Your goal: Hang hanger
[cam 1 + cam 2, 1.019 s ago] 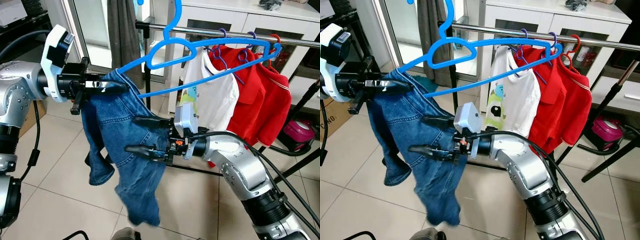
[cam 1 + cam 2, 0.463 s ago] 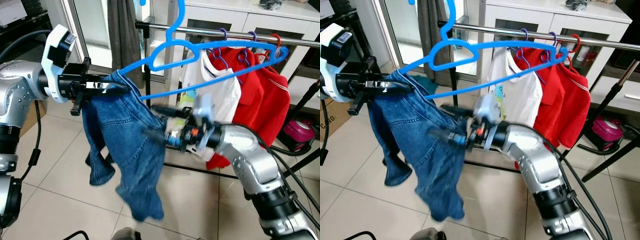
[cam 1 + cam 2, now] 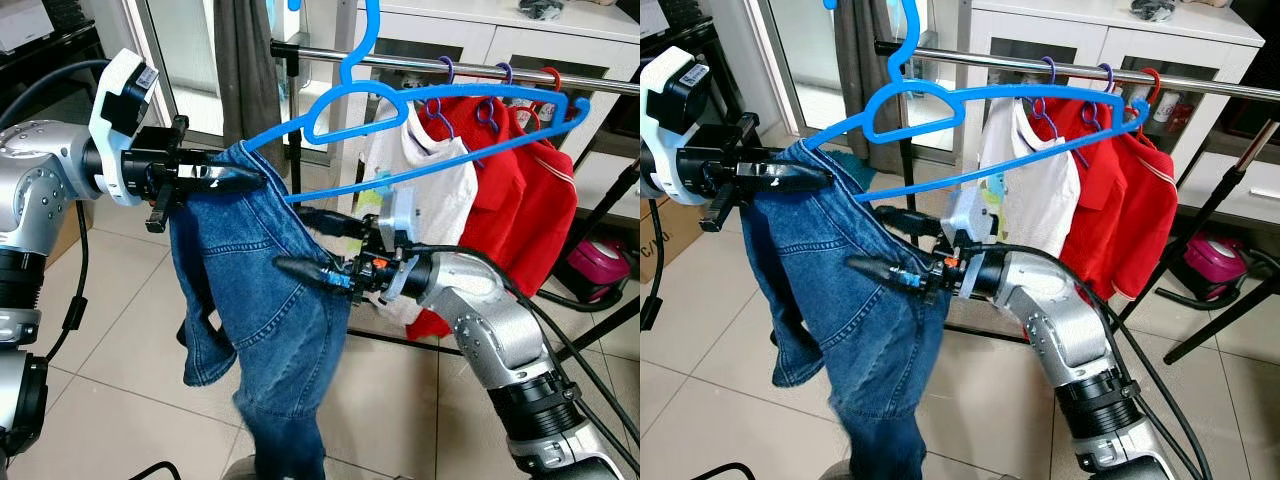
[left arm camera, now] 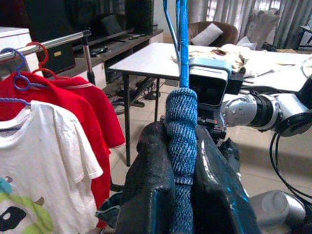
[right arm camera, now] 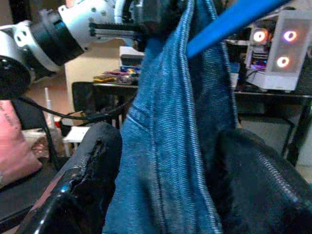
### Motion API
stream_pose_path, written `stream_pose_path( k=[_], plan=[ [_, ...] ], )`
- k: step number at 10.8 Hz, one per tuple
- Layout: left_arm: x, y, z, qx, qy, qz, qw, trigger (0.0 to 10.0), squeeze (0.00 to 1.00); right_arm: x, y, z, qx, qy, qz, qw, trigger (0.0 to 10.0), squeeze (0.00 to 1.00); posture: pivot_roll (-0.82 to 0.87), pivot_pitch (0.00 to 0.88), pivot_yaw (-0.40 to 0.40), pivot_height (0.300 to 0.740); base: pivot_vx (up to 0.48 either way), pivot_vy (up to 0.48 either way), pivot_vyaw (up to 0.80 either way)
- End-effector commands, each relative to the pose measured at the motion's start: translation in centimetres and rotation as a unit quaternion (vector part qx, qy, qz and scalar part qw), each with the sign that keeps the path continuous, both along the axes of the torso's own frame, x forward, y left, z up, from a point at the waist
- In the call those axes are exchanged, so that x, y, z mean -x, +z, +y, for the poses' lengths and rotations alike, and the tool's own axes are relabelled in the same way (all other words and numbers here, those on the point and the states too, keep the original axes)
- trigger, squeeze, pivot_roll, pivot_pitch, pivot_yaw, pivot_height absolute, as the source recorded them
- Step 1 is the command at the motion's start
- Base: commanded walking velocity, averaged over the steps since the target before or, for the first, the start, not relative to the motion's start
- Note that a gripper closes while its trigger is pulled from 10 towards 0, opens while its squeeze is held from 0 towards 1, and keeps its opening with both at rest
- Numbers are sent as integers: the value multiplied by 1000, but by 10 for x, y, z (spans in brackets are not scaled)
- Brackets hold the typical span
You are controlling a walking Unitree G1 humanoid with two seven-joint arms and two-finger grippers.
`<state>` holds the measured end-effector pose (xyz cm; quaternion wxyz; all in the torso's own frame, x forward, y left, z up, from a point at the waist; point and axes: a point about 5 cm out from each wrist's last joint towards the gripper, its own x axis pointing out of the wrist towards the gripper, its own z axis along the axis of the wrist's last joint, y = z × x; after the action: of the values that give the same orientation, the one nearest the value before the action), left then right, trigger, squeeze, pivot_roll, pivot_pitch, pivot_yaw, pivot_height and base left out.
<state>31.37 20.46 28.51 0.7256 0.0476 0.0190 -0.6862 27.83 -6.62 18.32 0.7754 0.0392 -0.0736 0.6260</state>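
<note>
Tiled floor (image 3: 120, 330), chrome rail (image 3: 560, 80) crowded with red and white shirts (image 3: 1120, 190). Blue hanger (image 3: 430, 100) tilted just beside the rail, hook unseated. Left gripper (image 3: 235, 180) clamped on its denim-wrapped end (jeans (image 3: 270, 310) soft, heavy, sagging) — right gripper (image 3: 325, 250) fingers spread around the fabric. Stiff plastic near the hook — probably the surest hold.

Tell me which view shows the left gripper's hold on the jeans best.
The left wrist view: the left gripper is shut on the denim-wrapped end of the blue hanger. The eye views show it side-on; the right wrist view shows it distantly.
</note>
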Motion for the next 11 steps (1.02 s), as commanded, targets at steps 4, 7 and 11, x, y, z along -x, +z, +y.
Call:
stream_pose_path(
  k=[4,7,11],
  plan=[
    [2,16,0,10,3,-34,999,0,0,20,-8,9,29,95,6,995,10000,0,30,0,15,740,0,0,0],
    [1,18,-3,13,-5,-35,999,0,0,20,-19,30,43,126,18,991,10000,0,30,0,16,740,0,0,0],
    [3,31,0,22,-3,-51,998,0,0,26,-61,33,134,175,56,974,10000,0,44,4,0,740,0,0,0]
  ],
)
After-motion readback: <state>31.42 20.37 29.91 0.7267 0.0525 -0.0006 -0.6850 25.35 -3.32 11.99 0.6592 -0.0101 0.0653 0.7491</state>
